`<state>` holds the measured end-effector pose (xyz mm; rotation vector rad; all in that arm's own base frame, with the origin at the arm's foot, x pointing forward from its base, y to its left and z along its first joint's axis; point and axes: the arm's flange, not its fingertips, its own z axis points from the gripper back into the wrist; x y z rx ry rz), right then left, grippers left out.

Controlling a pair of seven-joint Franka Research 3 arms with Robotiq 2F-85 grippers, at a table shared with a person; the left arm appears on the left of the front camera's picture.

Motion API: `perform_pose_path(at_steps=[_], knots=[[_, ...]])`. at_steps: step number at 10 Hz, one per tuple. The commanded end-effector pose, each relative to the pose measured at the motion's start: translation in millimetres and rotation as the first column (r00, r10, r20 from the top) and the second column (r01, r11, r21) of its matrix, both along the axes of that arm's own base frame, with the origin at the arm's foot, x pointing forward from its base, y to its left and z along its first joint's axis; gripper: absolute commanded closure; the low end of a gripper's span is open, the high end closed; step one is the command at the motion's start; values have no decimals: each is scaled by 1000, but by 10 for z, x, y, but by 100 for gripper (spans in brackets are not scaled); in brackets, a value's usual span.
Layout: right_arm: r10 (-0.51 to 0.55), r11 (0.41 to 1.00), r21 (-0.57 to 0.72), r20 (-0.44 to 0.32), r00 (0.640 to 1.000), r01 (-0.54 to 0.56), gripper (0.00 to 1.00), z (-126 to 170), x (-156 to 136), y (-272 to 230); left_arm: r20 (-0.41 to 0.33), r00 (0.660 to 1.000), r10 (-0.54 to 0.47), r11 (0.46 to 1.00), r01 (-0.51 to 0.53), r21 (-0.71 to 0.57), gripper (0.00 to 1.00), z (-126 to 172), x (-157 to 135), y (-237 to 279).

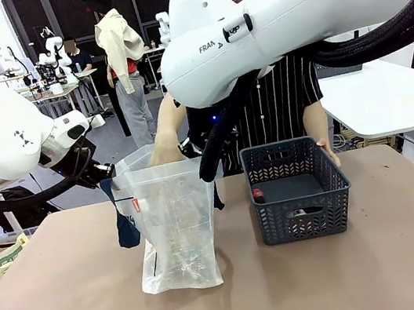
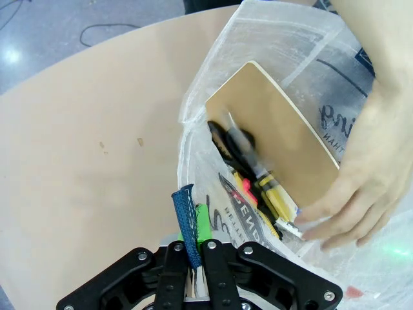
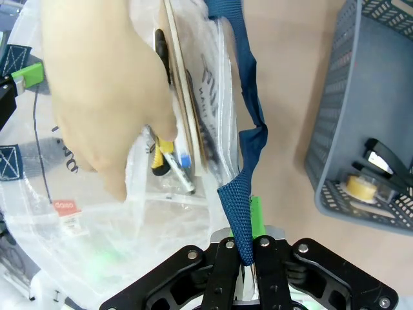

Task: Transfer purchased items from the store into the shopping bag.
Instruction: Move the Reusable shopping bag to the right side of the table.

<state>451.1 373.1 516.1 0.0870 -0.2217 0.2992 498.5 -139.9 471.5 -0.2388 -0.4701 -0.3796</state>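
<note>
Up close, the left gripper [image 2: 193, 248] is clamped on one navy strap handle [image 2: 184, 213] of the shopping bag [image 1: 170, 209], and the right gripper [image 3: 248, 248] is clamped on the other handle [image 3: 245, 129]. A person's hand [image 2: 361, 187] reaches into the bag beside a brown notebook; smaller contents blur behind plastic. The basket [image 1: 306, 222] beside it holds a tape roll [image 3: 359, 187], half hidden by lattice.

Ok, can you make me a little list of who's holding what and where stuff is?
Left gripper: shut on a navy strap of the shopping bag
Right gripper: shut on the second navy strap
Person's hand: in the bag's mouth, fingers beside a brown notebook
Basket: on the table, beside the bag
In the basket: tape roll, dark item with a red end
</note>
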Motion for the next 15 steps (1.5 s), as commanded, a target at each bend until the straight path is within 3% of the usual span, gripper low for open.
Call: perform_pose_path(at_steps=[1, 15], knots=[[-3, 1000, 0, 3, 1000, 3, 100, 19, -5, -15, -5, 1000, 1, 1000, -1, 2, 100, 20, 29, 21], [-3, 1000, 0, 3, 1000, 3, 100, 19, -5, -15, -5, 1000, 1, 1000, -1, 2, 100, 20, 29, 21]])
